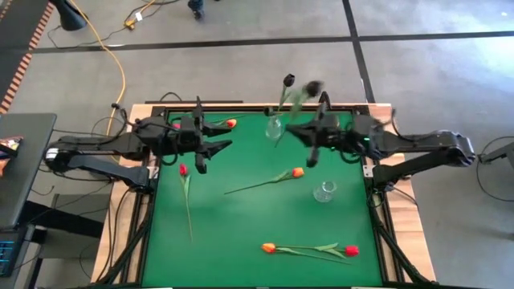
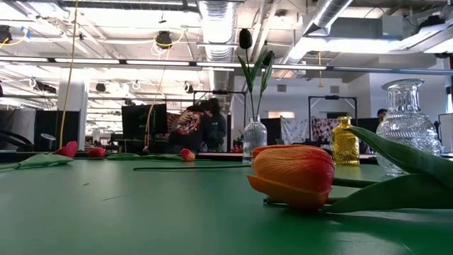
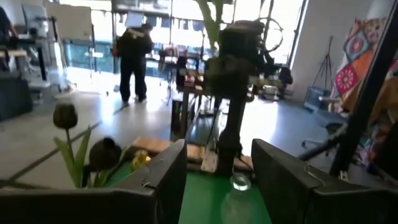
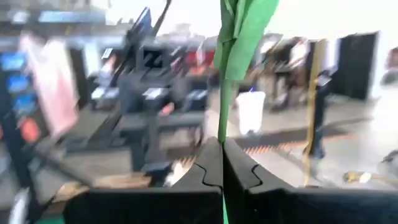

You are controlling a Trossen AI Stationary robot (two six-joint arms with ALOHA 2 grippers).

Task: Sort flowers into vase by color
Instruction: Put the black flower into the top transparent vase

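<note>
A green table (image 1: 241,233) is seen from above, with two dark robot arms reaching in from either side.

The right gripper (image 4: 222,163) sits near the table's far edge, toward one o'clock from the centre. Its fingers are pressed shut on the green stem (image 4: 225,118) of a dark tulip (image 1: 312,87), held raised above the table.

The left gripper (image 3: 219,177) waits near the far left, around ten o'clock, with its fingers spread apart and nothing between them.

A clear vase (image 1: 275,127) stands at twelve o'clock near the far edge, just beside the right gripper, with two near-black tulips (image 1: 288,80) standing in it. A second clear vase (image 1: 324,191) stands at about three o'clock, with no flower in it.

The other flowers lie flat on the green surface. An orange tulip (image 1: 297,172) lies near the centre. A red tulip (image 1: 183,169) lies toward nine o'clock, its stem trailing to the near edge. At five o'clock, an orange tulip (image 1: 268,248) and a red tulip (image 1: 351,250) lie together, stems crossing. Another orange-red tulip (image 1: 230,123) lies at eleven o'clock beside the left arm.

People stand in the room beyond (image 2: 202,127).
</note>
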